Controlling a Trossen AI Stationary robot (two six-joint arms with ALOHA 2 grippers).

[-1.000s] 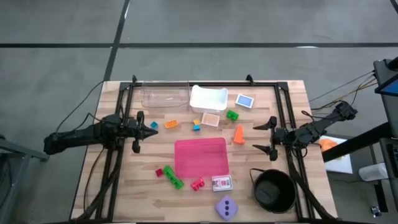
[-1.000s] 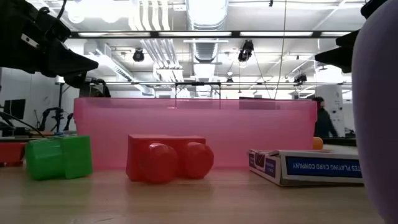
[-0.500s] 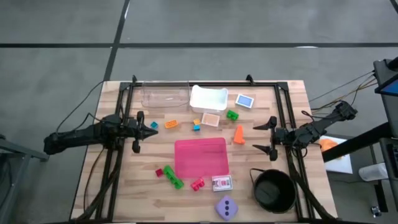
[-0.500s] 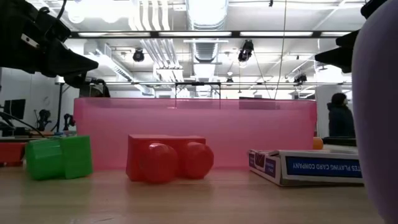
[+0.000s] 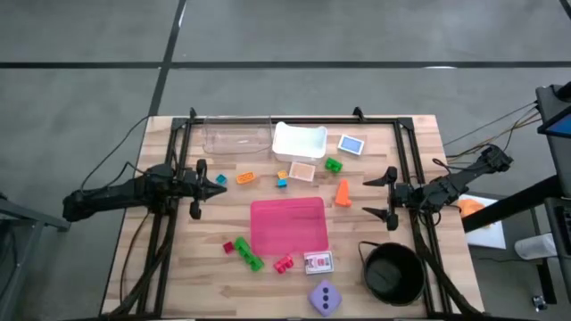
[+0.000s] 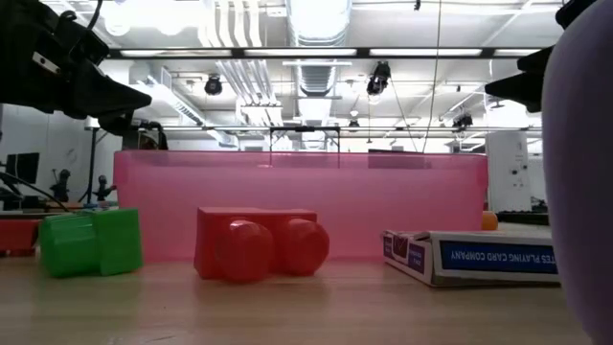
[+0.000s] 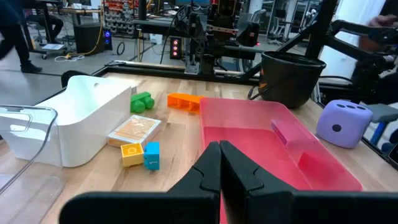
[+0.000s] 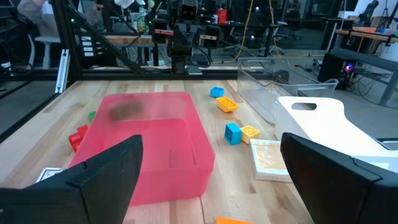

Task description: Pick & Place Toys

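Nothing has moved over the last second: left gripper (image 5: 198,189) closed and empty near the table's left edge, right gripper (image 5: 385,195) open opposite; toys untouched

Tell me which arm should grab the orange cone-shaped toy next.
Right. The right gripper is open, close beside the orange toy; the left gripper is shut to the left of the pink tray.

A light wooden slatted table (image 5: 178,267) carries a pink tray (image 5: 287,226), a white bin (image 5: 299,141), a clear container (image 5: 236,138) and a black bowl (image 5: 393,273). Scattered around lie small coloured bricks (image 5: 248,256), an orange cone (image 5: 343,192), three card boxes (image 5: 318,263) and a lilac die (image 5: 326,297).
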